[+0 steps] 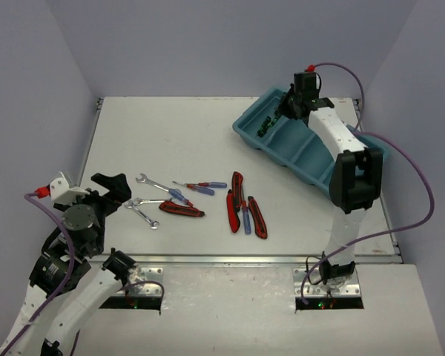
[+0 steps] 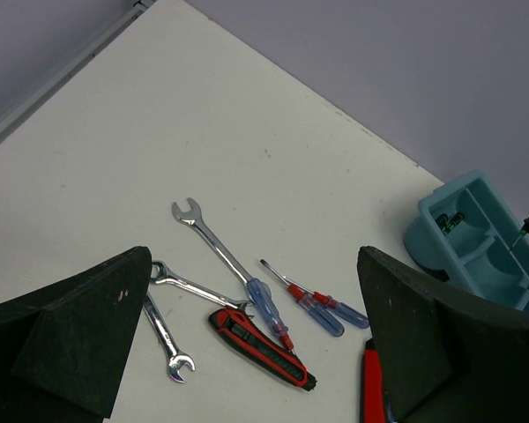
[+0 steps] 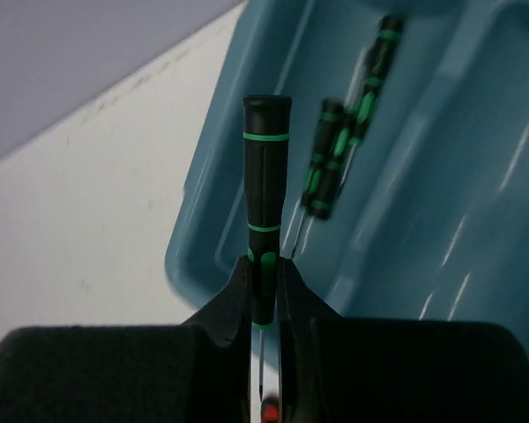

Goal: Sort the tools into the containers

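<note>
The right gripper [image 3: 263, 264] is pinched tight on a thin black-and-green screwdriver [image 3: 266, 176], gripping it near the base of the handle, with the butt end sticking out past the fingers. It hangs over the end compartment of the teal tray [image 3: 476, 132], the one farthest from the arm bases. Three more black-and-green screwdrivers [image 3: 335, 159] lie together on that compartment's floor. The tray sits at an angle at the table's [image 1: 170, 133] far right. In the middle of the table lie silver wrenches [image 1: 152, 183], blue-and-red screwdrivers [image 1: 204, 186] and red-and-black utility knives [image 1: 257, 217]. The left gripper [image 1: 113, 189] hangs wide and empty just left of the wrenches.
</note>
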`<move>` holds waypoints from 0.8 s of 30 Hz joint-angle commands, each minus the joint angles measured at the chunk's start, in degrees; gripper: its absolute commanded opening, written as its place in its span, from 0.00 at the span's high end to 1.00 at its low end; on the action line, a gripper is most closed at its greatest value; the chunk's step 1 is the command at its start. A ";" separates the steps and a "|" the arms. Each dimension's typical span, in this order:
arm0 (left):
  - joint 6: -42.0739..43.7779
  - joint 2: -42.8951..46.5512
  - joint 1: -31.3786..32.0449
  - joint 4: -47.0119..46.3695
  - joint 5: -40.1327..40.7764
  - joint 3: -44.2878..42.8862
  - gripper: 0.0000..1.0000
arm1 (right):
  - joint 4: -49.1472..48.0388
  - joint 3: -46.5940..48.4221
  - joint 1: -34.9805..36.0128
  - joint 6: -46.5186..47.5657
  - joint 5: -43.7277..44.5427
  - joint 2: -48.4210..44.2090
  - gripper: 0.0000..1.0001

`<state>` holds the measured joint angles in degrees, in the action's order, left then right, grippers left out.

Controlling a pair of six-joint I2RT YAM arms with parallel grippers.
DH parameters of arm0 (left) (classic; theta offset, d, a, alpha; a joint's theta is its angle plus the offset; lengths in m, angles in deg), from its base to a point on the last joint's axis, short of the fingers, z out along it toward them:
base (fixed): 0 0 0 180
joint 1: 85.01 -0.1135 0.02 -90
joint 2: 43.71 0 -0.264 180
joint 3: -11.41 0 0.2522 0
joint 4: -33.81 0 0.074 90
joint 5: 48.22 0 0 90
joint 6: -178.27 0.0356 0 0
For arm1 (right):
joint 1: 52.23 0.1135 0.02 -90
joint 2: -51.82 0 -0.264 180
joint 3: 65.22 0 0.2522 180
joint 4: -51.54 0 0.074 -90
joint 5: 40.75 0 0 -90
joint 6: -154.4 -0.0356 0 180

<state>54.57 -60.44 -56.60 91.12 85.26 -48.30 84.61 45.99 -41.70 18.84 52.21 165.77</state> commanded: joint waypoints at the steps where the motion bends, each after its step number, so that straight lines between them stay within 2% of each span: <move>1: 1.12 -1.26 -0.54 -2.24 -1.03 -0.65 0.00 | 2.52 9.31 -0.09 -11.65 10.41 6.82 1.00; 4: 1.22 -1.07 -0.54 -2.33 -1.19 -0.59 0.00 | 3.95 13.67 -1.91 -13.64 7.15 11.11 1.00; 5: 1.32 -0.95 -0.54 -2.42 -1.37 -0.52 0.00 | 4.45 15.89 -2.37 -13.03 5.96 12.53 0.92; 6: 1.46 -0.76 -0.54 -2.65 -1.55 -0.48 0.00 | 4.96 19.10 -2.42 -11.64 4.93 14.11 0.74; 8: 1.82 -0.60 -0.54 -2.98 -1.86 -0.38 0.00 | 5.85 21.59 -2.44 -10.60 3.50 15.74 0.50; 11: 2.15 -0.87 -0.54 -3.21 -2.28 -0.28 0.00 | 5.93 20.65 -2.44 -9.50 3.21 14.76 0.33; 15: 2.24 -0.93 -0.54 -3.30 -2.44 -0.28 0.00 | 3.11 15.88 -2.25 -7.65 1.42 8.38 0.27; 19: 2.32 -0.67 -0.54 -3.38 -2.61 -0.28 0.00 | 1.87 10.05 0.44 0.85 0.73 0.04 0.26; 21: 2.24 -0.60 -0.54 -3.40 -2.60 -0.28 0.00 | 5.22 6.73 3.79 12.82 -2.76 -4.47 0.25; 24: 2.35 -0.87 -0.54 -3.61 -2.72 -0.07 0.00 | 9.43 -0.74 12.08 22.07 0.21 -10.36 0.26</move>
<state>55.94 -60.96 -56.60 90.02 83.05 -48.30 91.17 51.76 -40.00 23.60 52.40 165.82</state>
